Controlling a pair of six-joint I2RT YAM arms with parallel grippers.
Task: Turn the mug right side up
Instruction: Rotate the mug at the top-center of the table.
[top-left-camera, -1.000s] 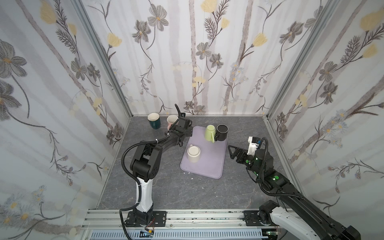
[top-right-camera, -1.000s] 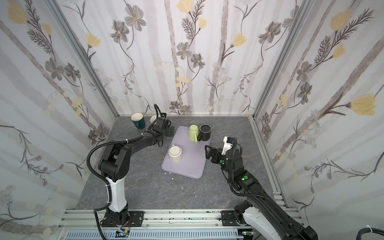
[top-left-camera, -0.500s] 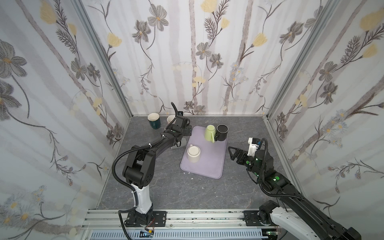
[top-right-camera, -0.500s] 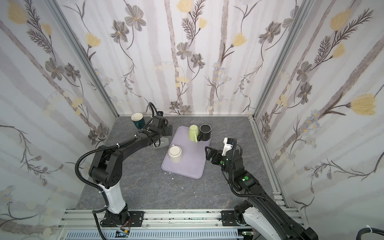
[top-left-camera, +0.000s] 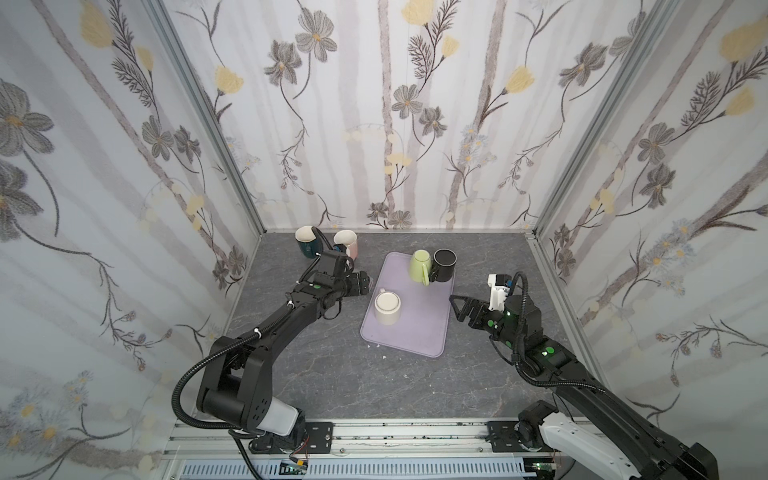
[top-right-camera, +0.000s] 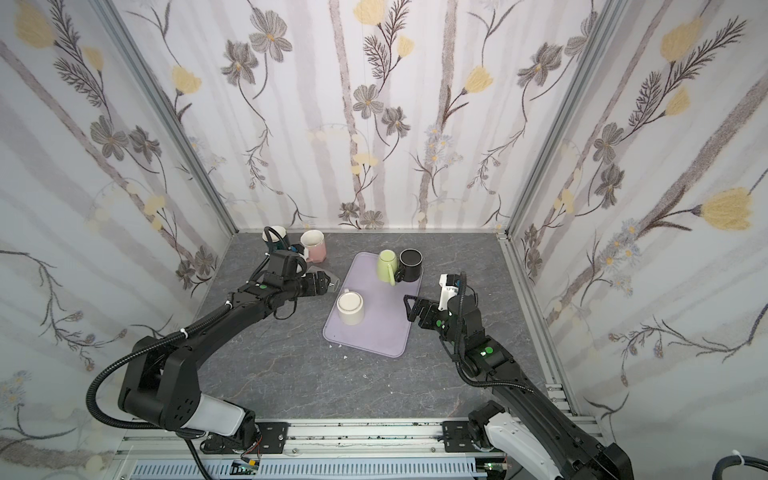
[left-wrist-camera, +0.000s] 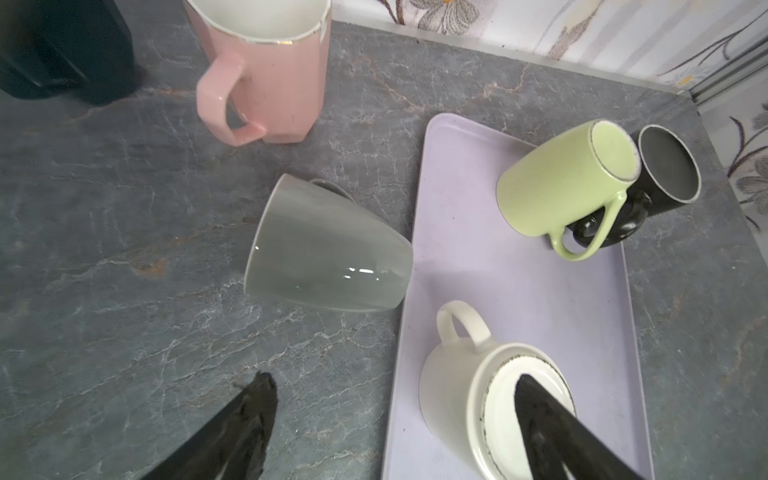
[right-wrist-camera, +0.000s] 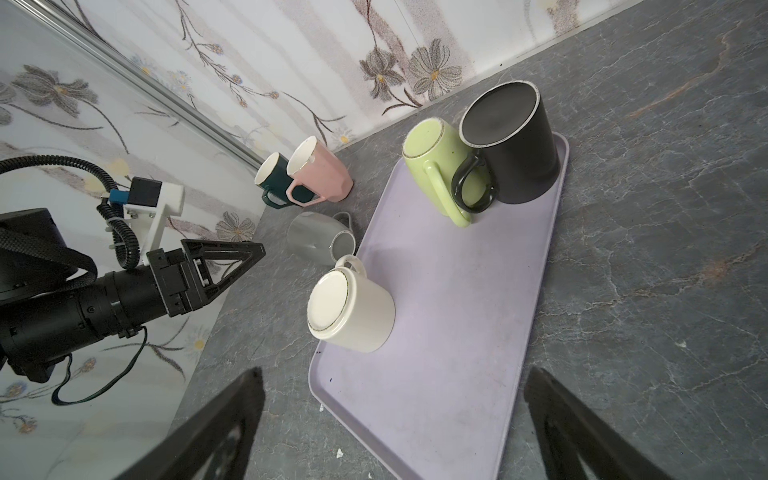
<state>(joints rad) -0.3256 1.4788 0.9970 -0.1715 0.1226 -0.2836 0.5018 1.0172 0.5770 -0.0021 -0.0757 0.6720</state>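
Sideways on the table (left-wrist-camera: 124, 291), glossy grey mug (left-wrist-camera: 328, 249), base seemingly against lilac tray (left-wrist-camera: 519, 282); left claw (left-wrist-camera: 395, 378), right claw (right-wrist-camera: 395, 374) spread.

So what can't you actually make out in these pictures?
- Grey mug: mostly hidden under the left tool in both top views.
- Dark teal mug: cut off by the left wrist view's edge.
- Cream mug: its inside, facing down on the tray.

Grey mug (left-wrist-camera: 328, 249) glossy, ceramic-looking. Lilac tray (left-wrist-camera: 519, 282) matt, smooth plastic. Surface (left-wrist-camera: 104, 249) dull, stone-veined.
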